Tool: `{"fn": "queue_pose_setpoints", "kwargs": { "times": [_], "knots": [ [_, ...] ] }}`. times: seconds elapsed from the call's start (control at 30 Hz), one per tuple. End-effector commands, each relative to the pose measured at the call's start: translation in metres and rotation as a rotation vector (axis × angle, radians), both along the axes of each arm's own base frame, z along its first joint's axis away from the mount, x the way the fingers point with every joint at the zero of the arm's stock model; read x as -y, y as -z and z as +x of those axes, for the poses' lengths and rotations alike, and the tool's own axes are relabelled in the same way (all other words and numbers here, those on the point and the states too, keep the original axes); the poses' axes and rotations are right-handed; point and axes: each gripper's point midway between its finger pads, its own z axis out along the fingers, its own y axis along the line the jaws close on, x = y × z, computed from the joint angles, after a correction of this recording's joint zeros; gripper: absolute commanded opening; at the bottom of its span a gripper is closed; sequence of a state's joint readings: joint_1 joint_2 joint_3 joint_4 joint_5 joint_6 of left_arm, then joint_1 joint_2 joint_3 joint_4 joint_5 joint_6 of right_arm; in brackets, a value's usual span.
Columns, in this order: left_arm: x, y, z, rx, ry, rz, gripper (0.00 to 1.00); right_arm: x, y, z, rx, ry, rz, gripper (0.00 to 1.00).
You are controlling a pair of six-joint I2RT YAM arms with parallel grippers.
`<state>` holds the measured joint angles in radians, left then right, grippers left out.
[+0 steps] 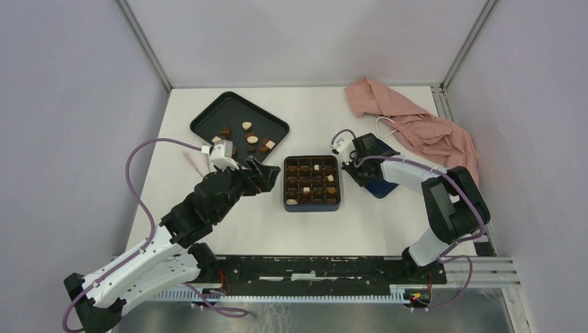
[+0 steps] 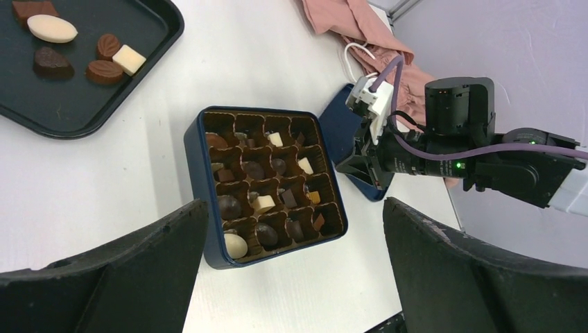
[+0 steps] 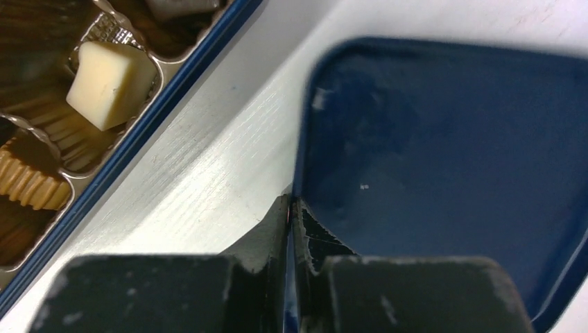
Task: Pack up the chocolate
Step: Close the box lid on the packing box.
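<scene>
Several chocolates [image 1: 246,137] lie loose on the black tray [image 1: 208,114], off at ten o'clock from the blue box [image 1: 312,207] in the middle of the tabletop. The rest are already seated in the box's grid of moulded plastic cups. Most cups hold a piece, though one or two along the far side look empty and I cannot be sure.

The box's lid [image 3: 451,159] lies flat at its three o'clock side, just beside it, presumably set there so the cups stay open for filling. The right jaws are clenched on the lid's thin rim, one finger inside the wall and one outside. I take that grip as readying the lid to be lifted or shifted. The left jaws hang spread wide with nothing in them at the box's nine o'clock side, between tray and box and handy for either.

As for how the pieces lie: from the left wrist, the cream oval [image 2: 51,28] on the tray rests flat with its long axis running roughly ten to four. The brown leaf-shaped ones [image 2: 104,71] point about eight to two. The small white square [image 2: 129,60] has no long axis to speak of — all lie face up.
</scene>
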<state>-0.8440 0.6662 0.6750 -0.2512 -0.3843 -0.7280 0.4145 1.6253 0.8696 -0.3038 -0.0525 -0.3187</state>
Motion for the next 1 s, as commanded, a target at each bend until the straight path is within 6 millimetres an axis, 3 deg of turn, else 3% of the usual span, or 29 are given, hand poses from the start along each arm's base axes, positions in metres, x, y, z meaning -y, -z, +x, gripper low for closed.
{"fn": "queue_pose_setpoints", "kwargs": {
  "times": [0.0,0.17,0.37,0.47,0.57,0.63,0.7,0.97],
  "knots": [
    [-0.008,-0.018,0.004,0.056,-0.024,0.028,1.00,-0.006,-0.015,0.004,0.018,-0.030,0.010,0.08],
    [-0.009,-0.019,0.003,0.058,-0.029,0.031,1.00,-0.003,-0.012,0.002,0.007,-0.054,-0.015,0.08],
    [-0.004,-0.021,0.003,0.061,-0.011,0.010,1.00,0.005,0.007,-0.003,-0.056,-0.064,-0.075,0.23],
    [0.000,-0.018,0.002,0.058,0.006,-0.002,1.00,0.006,0.010,-0.005,-0.077,-0.071,-0.091,0.26],
    [0.004,-0.013,0.002,0.055,0.022,-0.007,1.00,0.007,0.010,-0.004,-0.077,-0.074,-0.098,0.19],
    [0.007,-0.011,0.001,0.062,0.042,-0.009,1.00,0.007,0.007,-0.003,-0.076,-0.077,-0.097,0.09],
    [0.012,-0.012,-0.002,0.087,0.082,-0.002,1.00,0.005,0.000,0.000,-0.054,-0.079,-0.081,0.00],
    [0.039,-0.039,-0.022,0.274,0.336,0.069,1.00,-0.007,-0.066,0.007,0.063,-0.154,0.161,0.00]
  ]
}}
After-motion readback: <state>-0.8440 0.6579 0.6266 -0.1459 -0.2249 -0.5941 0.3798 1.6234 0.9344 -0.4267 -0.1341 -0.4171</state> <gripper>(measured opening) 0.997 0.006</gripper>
